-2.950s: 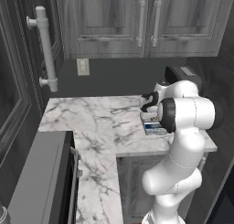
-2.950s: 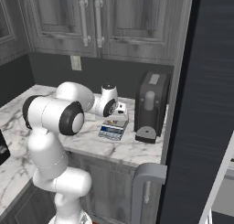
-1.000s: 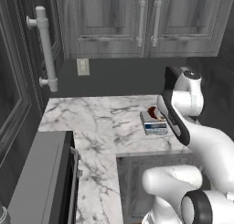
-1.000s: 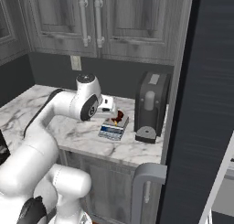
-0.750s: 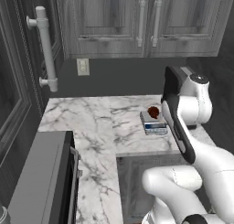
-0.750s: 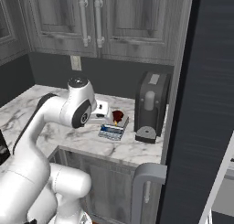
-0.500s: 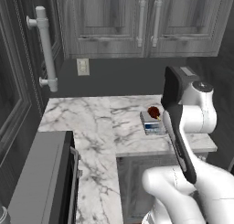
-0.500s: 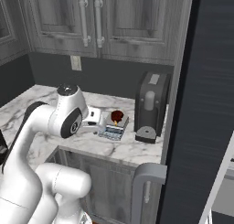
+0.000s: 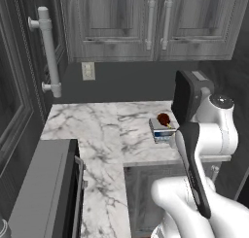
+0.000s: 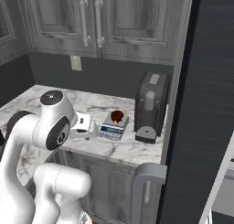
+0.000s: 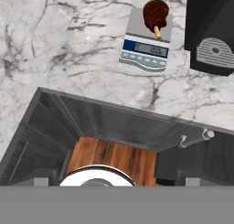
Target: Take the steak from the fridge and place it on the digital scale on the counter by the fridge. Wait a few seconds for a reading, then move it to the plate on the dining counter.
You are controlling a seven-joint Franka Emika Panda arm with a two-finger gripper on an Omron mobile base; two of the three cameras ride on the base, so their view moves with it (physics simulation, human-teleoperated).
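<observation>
Red-brown steak (image 11: 155, 12) on digital scale (image 11: 146, 40), scale half behind arm in left base view

The arm (image 9: 206, 135) is glossy white, built of thick rounded tube segments joined by bulbous elbows. Each joint ends in a flat round cap, dark grey with a small pale mark in the middle; one such cap (image 10: 51, 98) sits on top of a joint, another dark-rimmed disc faces sideways just below. A long black strip (image 9: 193, 171) runs down one link like an inlaid seam. The small white block (image 10: 84, 126) by the wrist has dark markings, possibly vents.
</observation>
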